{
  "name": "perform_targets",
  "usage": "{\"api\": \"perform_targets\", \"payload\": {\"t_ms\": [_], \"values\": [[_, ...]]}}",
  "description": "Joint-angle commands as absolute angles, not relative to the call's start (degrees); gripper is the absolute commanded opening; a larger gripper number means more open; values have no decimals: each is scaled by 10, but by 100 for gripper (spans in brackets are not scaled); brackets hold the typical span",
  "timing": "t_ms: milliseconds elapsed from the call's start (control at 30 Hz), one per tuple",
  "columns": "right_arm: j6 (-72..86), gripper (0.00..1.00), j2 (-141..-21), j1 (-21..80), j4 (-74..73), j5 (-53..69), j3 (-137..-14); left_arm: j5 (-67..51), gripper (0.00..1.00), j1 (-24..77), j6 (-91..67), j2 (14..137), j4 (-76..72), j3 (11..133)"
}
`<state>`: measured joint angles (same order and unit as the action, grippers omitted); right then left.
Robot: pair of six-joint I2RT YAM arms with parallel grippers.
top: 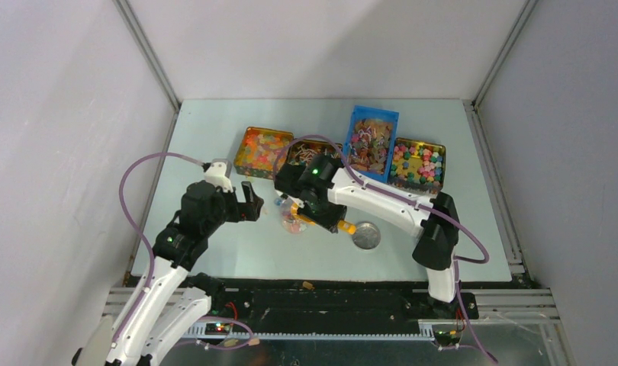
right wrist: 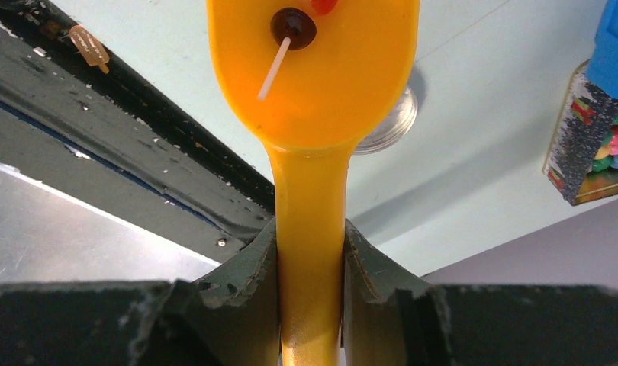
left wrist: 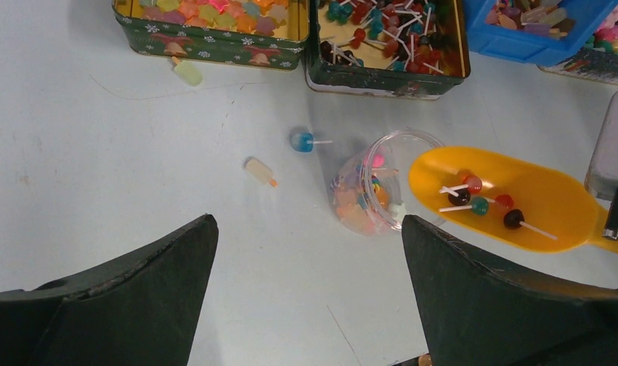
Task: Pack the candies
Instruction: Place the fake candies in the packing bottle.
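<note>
Here, right end effector (right wrist: 310, 252) clenched on orange scoop (right wrist: 329, 91), candies (left wrist: 474, 184) in its bowl, left end effector (left wrist: 307, 227) released nearby

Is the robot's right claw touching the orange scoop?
Touching. The right wrist view shows the right gripper clamped on the orange scoop by its handle, both fingers pressed against the handle's sides with no gap.

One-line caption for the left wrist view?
Open left end effector frames an orange scoop of lollipops beside the clear jar.
</note>
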<state>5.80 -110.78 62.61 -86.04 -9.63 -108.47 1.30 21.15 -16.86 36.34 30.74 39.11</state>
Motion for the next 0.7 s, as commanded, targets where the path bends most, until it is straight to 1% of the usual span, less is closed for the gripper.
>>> {"api": "perform_targets", "payload": {"t_ms": [0,667], "values": [[58,0,-1118,626,-872,-59,-1089,14,98,215,-156,365,293,396],[66,0,-1124,611,-887,-45,-1123,7,98,216,-156,369,292,396]]}}
